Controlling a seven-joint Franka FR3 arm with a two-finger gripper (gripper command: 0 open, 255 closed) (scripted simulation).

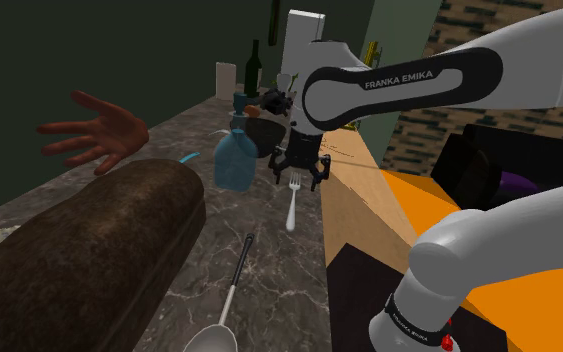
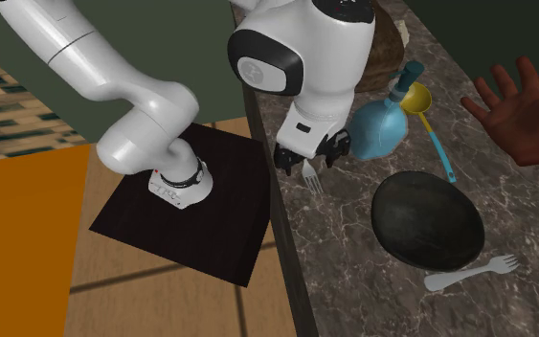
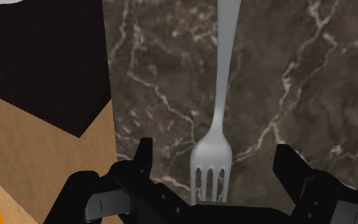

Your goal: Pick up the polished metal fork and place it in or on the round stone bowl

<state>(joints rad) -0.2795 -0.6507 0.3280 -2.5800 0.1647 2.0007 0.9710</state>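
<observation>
The gripper (image 3: 214, 153) hangs low over the dark marble counter (image 3: 298, 76), fingers spread wide. In the wrist view the two black tips stand either side of the fork (image 3: 225, 76), level with its head and touching neither flank. Open and empty, then, with nothing clasped.

The fork (image 1: 292, 205) lies flat close to the counter's edge in the shoulder view, tines under the gripper (image 1: 297, 172) and handle running towards the near side. A blue bottle (image 1: 234, 160) stands just to its left. From the second exterior view the gripper (image 2: 312, 158) sits right above the tines of the fork (image 2: 312, 177), and the dark round bowl (image 2: 426, 220) waits well apart towards that view's right. Nothing lies in the bowl. A second, paler fork (image 2: 473, 272) rests just beside its rim, on the counter.

So where does the job stand? My read: the approach is made and lined up, but no grasp yet. The fingers have to close on the fork, and the lift, the carry across to the bowl and the release all remain. The grip looks set at the head end — the long handle may dip once it rises.
</observation>
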